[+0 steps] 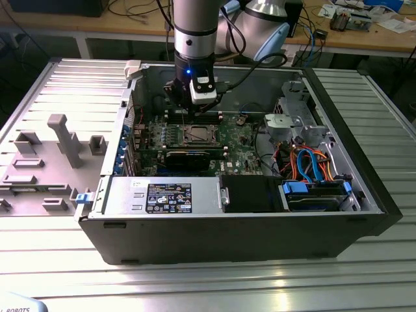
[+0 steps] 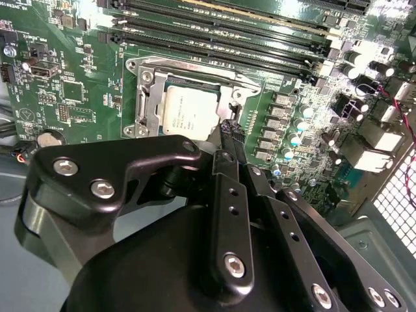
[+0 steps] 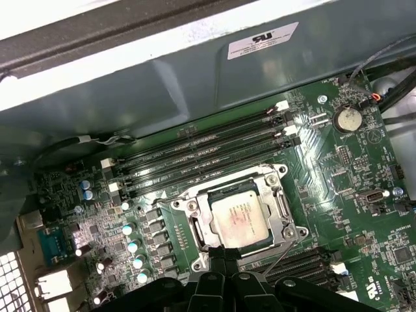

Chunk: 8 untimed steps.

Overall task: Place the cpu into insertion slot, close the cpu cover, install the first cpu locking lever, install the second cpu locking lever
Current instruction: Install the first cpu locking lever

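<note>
1. The desk (image 1: 195,286) is a bed of ribbed metal slats, and the whole job sits on it.
2. An open computer case (image 1: 227,240) lies flat on the desk with its inside facing up.
3. My arm (image 1: 195,26) comes down into the case at its far side in the exterior view.
4. The green motherboard (image 1: 237,136) covers the case floor beneath me, with its long black memory slots (image 3: 201,153) beside the socket.
5. My claw (image 2: 231,133) hangs low over the board. Its tips are pressed together at the socket's edge, and I can make out nothing between them.
6. The insertion slot (image 3: 188,221), with its silver rim, sits amid the green board right at my fingertips (image 3: 224,252).
7. The cpu cover (image 3: 274,211) lies flat on the slot, its metal frame ringing the chip.
8. The cpu (image 3: 239,218) sits in the slot and shows its dull silver top through the cover's window, just beside my claw tips in both wrist views.
</note>
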{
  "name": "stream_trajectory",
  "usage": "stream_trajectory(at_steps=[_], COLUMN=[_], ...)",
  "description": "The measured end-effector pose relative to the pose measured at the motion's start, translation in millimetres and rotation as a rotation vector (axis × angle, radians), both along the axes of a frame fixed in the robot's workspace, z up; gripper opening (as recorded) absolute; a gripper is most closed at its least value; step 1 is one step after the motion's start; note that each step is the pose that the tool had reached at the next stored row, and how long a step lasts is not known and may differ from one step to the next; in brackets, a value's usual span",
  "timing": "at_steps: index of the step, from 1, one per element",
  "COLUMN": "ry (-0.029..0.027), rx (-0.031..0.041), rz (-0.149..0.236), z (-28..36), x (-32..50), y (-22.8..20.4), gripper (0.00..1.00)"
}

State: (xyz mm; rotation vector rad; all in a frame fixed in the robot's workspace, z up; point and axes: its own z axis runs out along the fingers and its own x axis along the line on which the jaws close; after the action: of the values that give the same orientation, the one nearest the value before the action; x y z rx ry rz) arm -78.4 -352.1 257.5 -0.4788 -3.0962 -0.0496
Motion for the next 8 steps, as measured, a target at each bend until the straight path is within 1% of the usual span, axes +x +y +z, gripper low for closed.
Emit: stream_trajectory(at_steps=[1,3,4,5,7,8], ry=[0.0000,0.0000,-0.0001,0.0000,-0.0001,-0.0001], rx=[0.0000,0.0000,0.0000,0.0000,0.0001,0.0001], rz=[0.009,0.053,0.068,0.107,0.139,0.146], z=[0.0,-0.1,-0.2,-0.1,-0.2,-0.2], x=[0.0,0.0,0.0,0.0,0.0,0.0], y=[0.0,0.0,0.0,0.0,0.0,0.0], gripper=[0.11,0.11,0.11,0.11,0.11,0.11])
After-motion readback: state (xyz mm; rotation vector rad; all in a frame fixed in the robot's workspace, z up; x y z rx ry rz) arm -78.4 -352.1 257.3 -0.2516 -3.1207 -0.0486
